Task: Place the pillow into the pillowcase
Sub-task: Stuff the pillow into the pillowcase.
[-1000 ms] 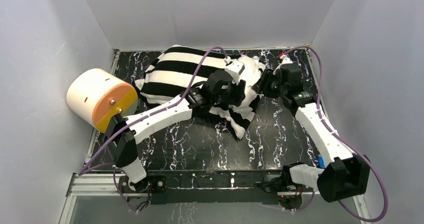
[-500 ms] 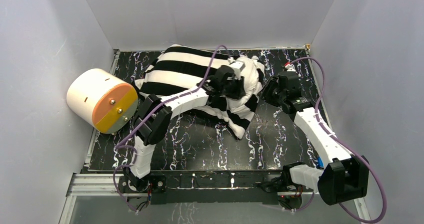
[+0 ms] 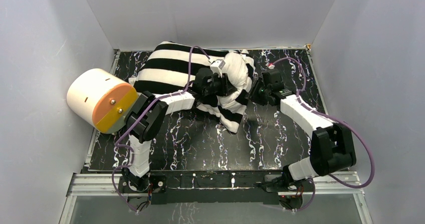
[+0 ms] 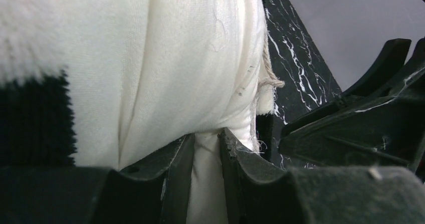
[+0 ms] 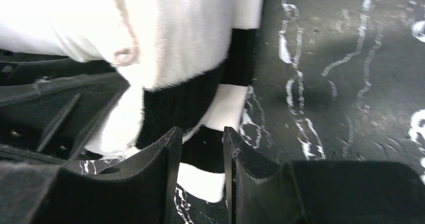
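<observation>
The striped pillowcase (image 3: 168, 68) lies across the back of the table. The white pillow (image 3: 234, 71) bulges out of its right end. My left gripper (image 3: 226, 83) presses into that end; in the left wrist view its jaws (image 4: 206, 134) are nearly closed on a fold of the pillow (image 4: 175, 58), beside a black stripe of the pillowcase (image 4: 30, 119). My right gripper (image 3: 253, 91) sits at the case's right edge. In the right wrist view its jaws (image 5: 199, 130) stand narrowly apart with the striped hem (image 5: 175, 98) between the tips.
A cream cylinder with an orange face (image 3: 100, 98) lies at the left edge. The black marbled table (image 3: 280, 134) is walled by grey panels on three sides. The two grippers are close together; the right one's body shows in the left wrist view (image 4: 361, 129).
Both grippers moved left, and the left one slightly towards the back. The pillow and pillowcase shifted left with them, and the pillow's end bunched up. The left arm's elbow moved right and towards the back.
</observation>
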